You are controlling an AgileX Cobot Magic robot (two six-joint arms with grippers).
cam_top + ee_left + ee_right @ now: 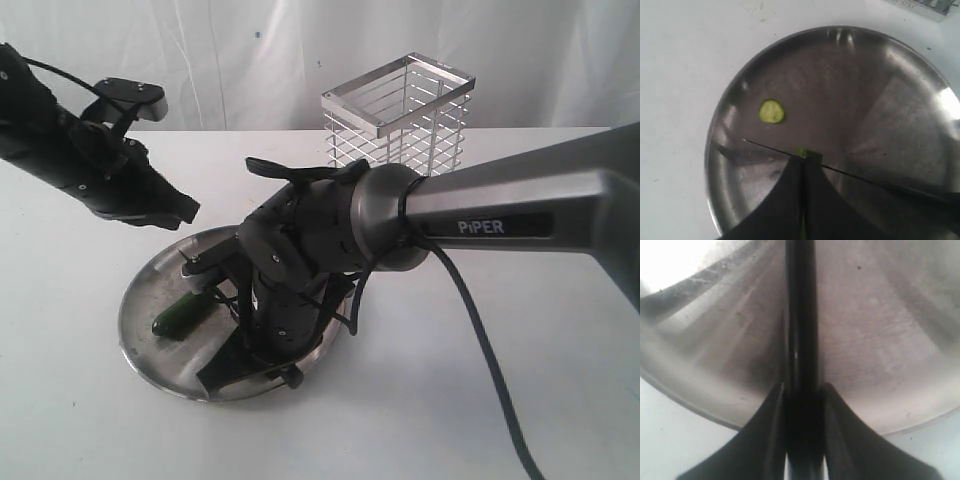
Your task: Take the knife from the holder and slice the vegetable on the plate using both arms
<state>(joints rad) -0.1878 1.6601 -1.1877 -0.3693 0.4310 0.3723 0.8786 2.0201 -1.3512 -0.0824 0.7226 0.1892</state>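
Your main risk here is the vegetable (pixel 180 318) skidding or rolling. It lies loose on the glossy plate (pixel 150 285), near the left rim, and nothing pins it. The left gripper (pixel 185 208) hangs above it with its jaws pressed together on nothing, so if the blade bears down now, the short green piece can likely shoot sideways or the cut come out crooked. Lowered shut, that gripper would push the piece away rather than clasp it. The right gripper (pixel 802 386) is clamped on the black handle of the knife (pixel 865 175). The knife's thin edge runs across the plate and, in the left wrist view, crosses right at the green end showing past the left fingertips. A hard push could twist the slim handle in that grip or slide the plate on the table (pixel 80 420). One cut slice (pixel 772 111) lies flat on the plate, apart from the blade. The left arm slants in from the upper left, raised, with its gripper tilted down toward the plate. The right arm reaches in from the right, wrist bent steeply down over the plate, gripper low by the near rim. The holder (pixel 400 115) stands behind the plate.
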